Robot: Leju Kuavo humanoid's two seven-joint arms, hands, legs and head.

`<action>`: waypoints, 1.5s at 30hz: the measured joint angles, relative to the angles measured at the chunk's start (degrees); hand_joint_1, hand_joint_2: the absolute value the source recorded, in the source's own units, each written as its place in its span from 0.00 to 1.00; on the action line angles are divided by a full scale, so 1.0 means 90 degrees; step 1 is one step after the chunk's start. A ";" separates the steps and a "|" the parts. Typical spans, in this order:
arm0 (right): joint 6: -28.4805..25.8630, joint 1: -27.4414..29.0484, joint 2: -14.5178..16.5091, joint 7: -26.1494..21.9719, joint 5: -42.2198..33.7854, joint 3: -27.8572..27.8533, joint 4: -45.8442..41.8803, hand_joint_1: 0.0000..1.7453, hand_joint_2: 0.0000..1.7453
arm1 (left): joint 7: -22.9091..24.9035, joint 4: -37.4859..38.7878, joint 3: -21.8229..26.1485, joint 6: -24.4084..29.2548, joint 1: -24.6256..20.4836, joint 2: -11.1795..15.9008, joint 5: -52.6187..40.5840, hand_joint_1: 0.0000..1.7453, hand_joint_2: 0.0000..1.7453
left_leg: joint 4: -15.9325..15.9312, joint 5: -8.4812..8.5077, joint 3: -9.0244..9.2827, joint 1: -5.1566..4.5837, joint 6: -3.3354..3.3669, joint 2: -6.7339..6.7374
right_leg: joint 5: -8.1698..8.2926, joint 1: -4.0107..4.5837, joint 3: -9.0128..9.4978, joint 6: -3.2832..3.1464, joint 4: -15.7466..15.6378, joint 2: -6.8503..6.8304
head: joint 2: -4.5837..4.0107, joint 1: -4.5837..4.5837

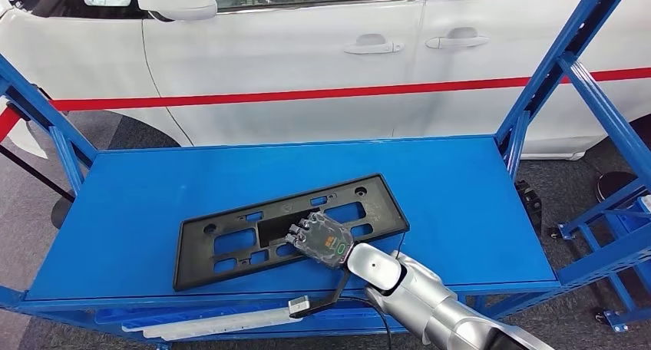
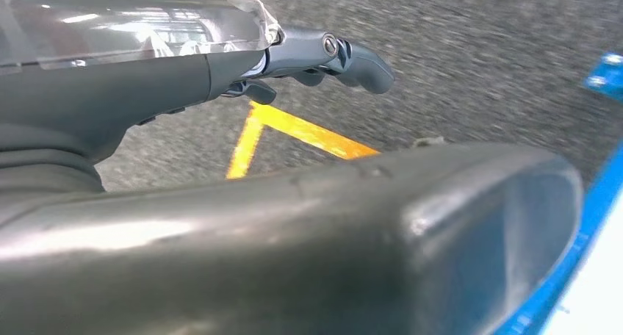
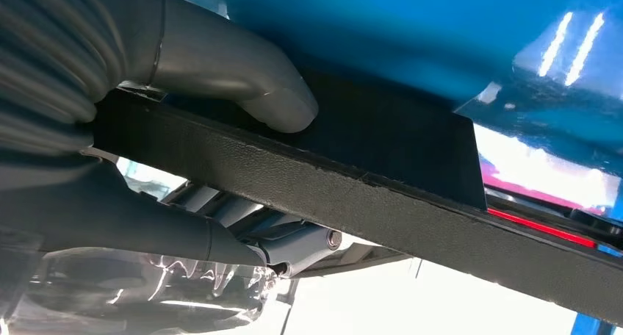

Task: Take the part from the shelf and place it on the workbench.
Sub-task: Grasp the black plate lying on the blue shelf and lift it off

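A flat black plastic part (image 1: 230,246) with several rectangular cut-outs lies slanted on the blue shelf top (image 1: 460,196), close to its front edge. My right hand (image 1: 322,239) rests over the part's near long edge, right of its middle. The right wrist view shows this edge of the part (image 3: 382,195) clamped between the grey thumb (image 3: 250,85) on one face and the darker fingers (image 3: 213,236) on the other. My left hand (image 2: 220,63) hangs over the grey floor with its fingers stretched out and nothing in them.
A white car with a red belt stretched in front of it stands right behind the shelf. Blue slanted frame struts rise at the shelf's left end (image 1: 46,120) and right end (image 1: 553,74). A pale strip (image 1: 223,319) lies on the tier below. Yellow floor tape (image 2: 308,133) runs under my left hand.
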 joint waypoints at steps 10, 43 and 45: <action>-0.0010 -0.0097 0.0015 -0.0051 -0.0281 0.0009 0.0037 0.98 1.00 | -0.0332 0.0000 0.0000 -0.0045 -0.0041 0.0001 0.0025 0.00 1.00 | -0.1497 0.0591 0.0647 -0.0027 0.0364 0.0004 | -0.0491 0.0015 -0.0338 0.0289 0.0762 0.0017 | 0.0000 0.0001; 0.5244 0.2115 -0.0204 -0.2958 -1.0391 -0.2960 -0.6437 0.98 1.00 | -0.0381 0.0006 -0.0010 -0.0022 -0.0069 0.0120 -0.0070 0.00 1.00 | -0.1481 0.0633 0.0558 -0.0048 0.0412 0.0001 | -0.1021 0.0028 -0.0697 0.0280 0.1677 -0.0006 | 0.0000 0.0001; 0.5263 0.2146 -0.0205 -0.2956 -1.0411 -0.2971 -0.6570 0.98 1.00 | -0.0304 0.0007 -0.0010 0.0019 -0.0074 0.0120 -0.0084 0.00 1.00 | -0.1431 0.0655 0.0482 -0.0050 0.0404 0.0003 | -0.0943 0.0011 -0.0677 0.0300 0.1779 -0.0008 | 0.0000 0.0001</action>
